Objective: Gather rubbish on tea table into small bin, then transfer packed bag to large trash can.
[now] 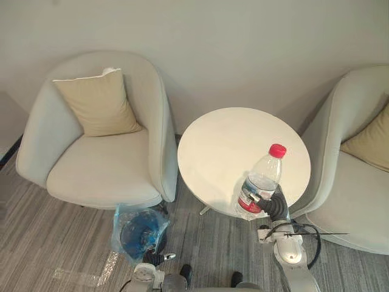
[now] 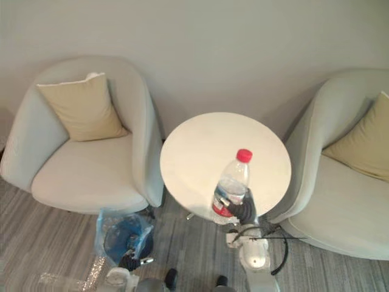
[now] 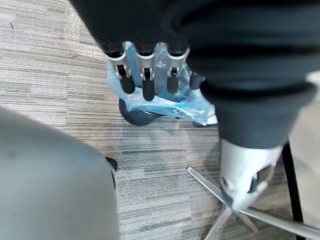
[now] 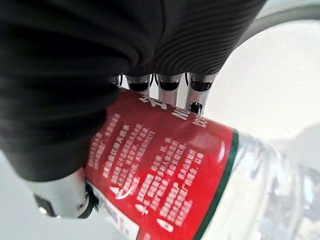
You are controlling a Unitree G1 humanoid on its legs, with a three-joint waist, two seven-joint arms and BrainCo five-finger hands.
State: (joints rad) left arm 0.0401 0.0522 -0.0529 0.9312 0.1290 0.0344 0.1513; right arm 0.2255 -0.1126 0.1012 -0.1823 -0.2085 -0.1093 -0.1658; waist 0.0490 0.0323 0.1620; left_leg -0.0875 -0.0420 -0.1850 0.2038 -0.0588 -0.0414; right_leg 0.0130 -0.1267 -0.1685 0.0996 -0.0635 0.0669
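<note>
A clear plastic bottle [image 1: 261, 179] with a red cap and red label is held up above the near edge of the round white tea table [image 1: 225, 143]. My right hand [image 1: 275, 205] is shut round its lower part. The right wrist view shows the fingers [image 4: 170, 82] wrapped over the red label [image 4: 160, 175]. On the floor between the left armchair and the table sits a small dark bin [image 1: 141, 231] lined with a blue plastic bag. My left hand [image 1: 159, 258] hangs low just in front of it. Its fingers [image 3: 145, 72] are straight and hold nothing, with the bin's blue bag [image 3: 160, 102] past them.
A pale armchair [image 1: 103, 164] with a beige cushion stands left of the table, and another [image 1: 358, 201] stands to the right. The table's metal foot [image 3: 225, 200] spreads over the striped floor. A clear plastic scrap [image 1: 91, 275] lies on the floor at the lower left.
</note>
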